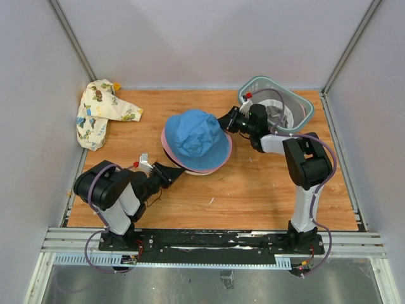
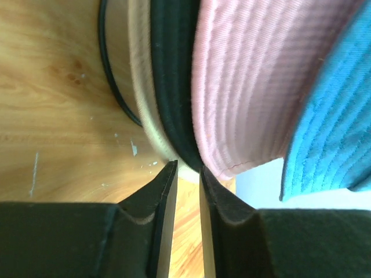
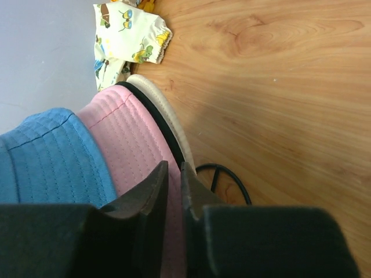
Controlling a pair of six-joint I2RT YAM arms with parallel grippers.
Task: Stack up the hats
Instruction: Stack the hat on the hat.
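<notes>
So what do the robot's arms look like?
Both the left arm and right arm have chunky black joints and white links, with purple cables looping along them. The left gripper and right gripper each have two dark wedge-shaped fingers.

Your left arm lies low, left gripper (image 1: 181, 170) (image 2: 188, 169) pointing right, jaws slightly parted. Your right arm arches forward, right gripper (image 1: 222, 120) (image 3: 174, 168) pointing left, jaws barely parted.

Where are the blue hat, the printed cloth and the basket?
blue hat (image 1: 196, 138): top view, middle of its crown.
printed cloth (image 1: 98, 114): top view, its middle.
basket (image 1: 264, 78): top view, far rim.
</notes>
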